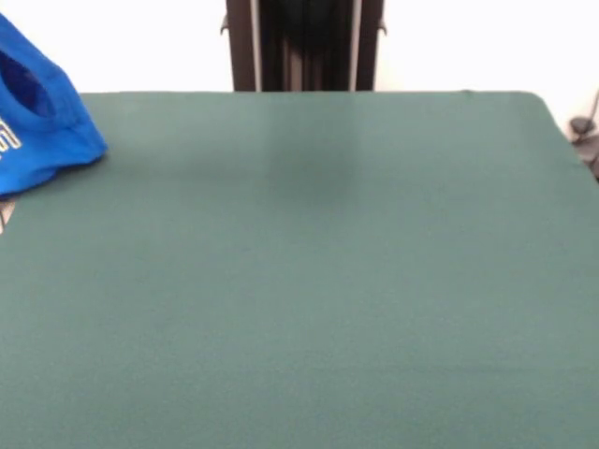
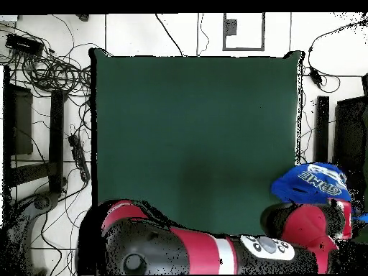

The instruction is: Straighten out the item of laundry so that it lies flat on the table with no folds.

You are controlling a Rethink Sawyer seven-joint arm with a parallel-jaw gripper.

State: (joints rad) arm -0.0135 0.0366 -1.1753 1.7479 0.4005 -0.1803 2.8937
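The blue shirt (image 1: 37, 112) shows at the left edge of the front view, bunched and raised over the far left corner of the green table (image 1: 309, 281). Yellowish-white letters show on it. In the overhead view the shirt (image 2: 313, 183) hangs crumpled at the table's (image 2: 194, 129) right edge, partly beyond it. The red and black arm (image 2: 215, 251) runs along the bottom, and its end (image 2: 316, 223) lies right beside the shirt. The gripper itself is hidden there. It holds the shirt.
The robot's pedestal (image 1: 304, 45) stands at the table's far side. Cables and dark equipment (image 2: 43, 79) lie on the floor left of the table. More cables and a dark box (image 2: 352, 136) are to its right.
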